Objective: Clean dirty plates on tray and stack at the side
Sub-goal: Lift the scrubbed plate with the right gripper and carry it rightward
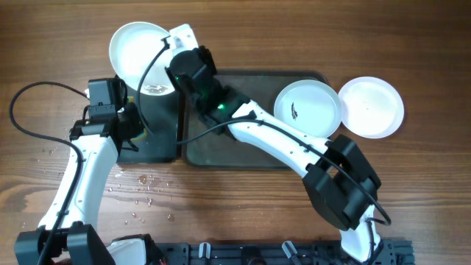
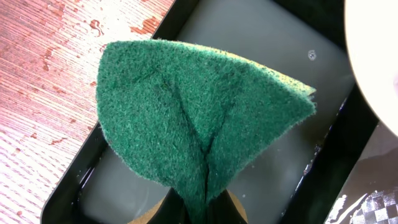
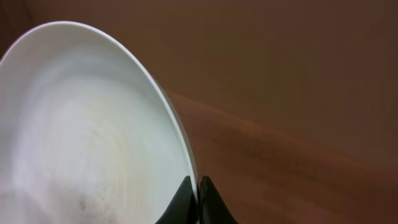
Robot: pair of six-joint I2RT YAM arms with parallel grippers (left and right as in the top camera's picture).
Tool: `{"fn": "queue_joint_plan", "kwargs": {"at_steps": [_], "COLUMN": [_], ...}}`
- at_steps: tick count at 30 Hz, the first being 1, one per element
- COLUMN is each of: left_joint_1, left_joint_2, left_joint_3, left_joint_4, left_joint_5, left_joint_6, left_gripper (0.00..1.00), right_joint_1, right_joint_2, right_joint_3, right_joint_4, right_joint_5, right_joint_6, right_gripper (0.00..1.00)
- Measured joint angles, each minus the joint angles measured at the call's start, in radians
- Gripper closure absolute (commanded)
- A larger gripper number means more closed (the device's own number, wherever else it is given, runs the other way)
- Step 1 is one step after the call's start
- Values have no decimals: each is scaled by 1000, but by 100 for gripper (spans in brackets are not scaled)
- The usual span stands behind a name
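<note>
The right gripper [image 3: 198, 198] is pressed together on the rim of a plate [image 1: 137, 50], with both fingertips pinching the edge. This plate is held past the upper left corner of the tray [image 1: 210, 151], as the overhead view shows it, and its inside looks white. The left gripper [image 1: 131, 126] is clamped on a green sponge [image 2: 193, 118]. The sponge is folded between the fingers and hangs over the black tray [image 1: 163, 140], just left of the tray, which has water in it. A second plate [image 1: 309, 110], with a dark smudge, lies on the right end of the tray. A third plate [image 1: 372, 107] lies on the table just right of the tray.
</note>
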Motion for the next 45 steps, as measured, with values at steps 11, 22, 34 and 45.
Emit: {"fn": "queue_joint_plan", "kwargs": {"at_steps": [11,22,34,45], "left_joint_1": [0,0,0,0], "left_joint_2": [0,0,0,0], "left_joint_3": [0,0,0,0], "left_joint_4": [0,1,0,1], "left_joint_5": [0,0,0,0], "left_joint_6": [0,0,0,0], "left_gripper": [96,96,96,96], "right_joint_1": [83,99,93,-127], "right_joint_2": [0,0,0,2], "right_joint_3": [0,0,1,14], "right_joint_4": [348,569,521,-291], "right_joint_5": [159,178,235,-106], "right_joint_6": [-611,-939,-770,216], "right_gripper": [96,96,96,96]}}
